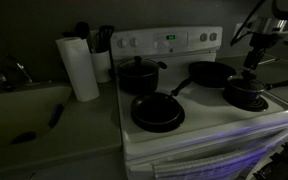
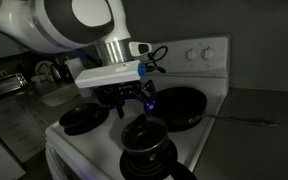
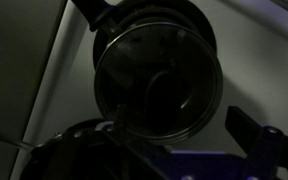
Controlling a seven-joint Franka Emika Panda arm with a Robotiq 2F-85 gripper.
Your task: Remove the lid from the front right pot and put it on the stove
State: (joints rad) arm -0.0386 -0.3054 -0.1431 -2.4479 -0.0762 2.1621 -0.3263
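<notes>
Gripper [image 2: 136, 102], jaws apart, hangs above the lid [image 2: 145, 138] at lower centre: judged light, rigid, slick; grasp its centre.

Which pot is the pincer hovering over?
The low lidded pot at the front corner of the stove, directly below the pincer; the taller pot sits on a back burner beside the paper towels.

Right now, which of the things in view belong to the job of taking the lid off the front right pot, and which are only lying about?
Belong to the job:
the lid, the front right pot, the stove, the gripper.

Only lying about:
the taller black pot, the front left pan, the back right pan, the paper towel roll, the utensil holder.
</notes>
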